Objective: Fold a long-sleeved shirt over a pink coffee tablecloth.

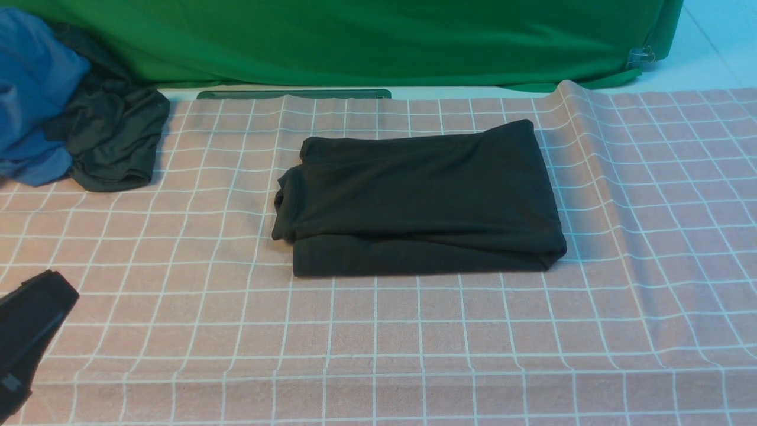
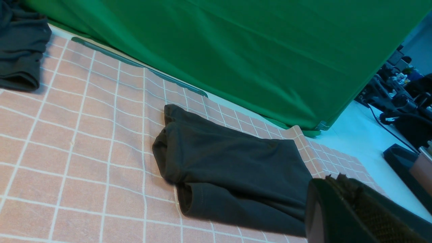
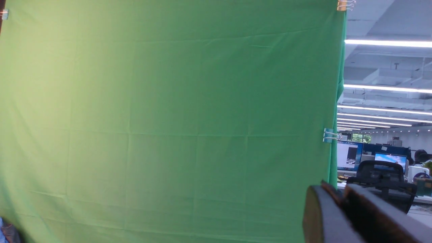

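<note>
One folded shirt [image 1: 420, 198] lies mid-tablecloth [image 1: 378, 343] on the counter — a neat dark rectangle, its long axis running left to right, collar end toward our left. We judge the fold done; both arms are already away from the cloth. Our left end effector [image 1: 26, 331] sits closed and empty; whether the right [image 3: 341, 206] is open or closed we cannot tell.

Shirt [image 1: 420, 201]: soft matt black knit cloth, lightly creased. Tablecloth [image 1: 414, 337]: matt woven pink cloth with thin white grid lines, rippled near the right. Backdrop [image 1: 355, 41]: smooth matt green cloth held by shiny metal clips [image 3: 329, 135]; left gripper [image 2: 332, 202] matt black plastic.
</note>
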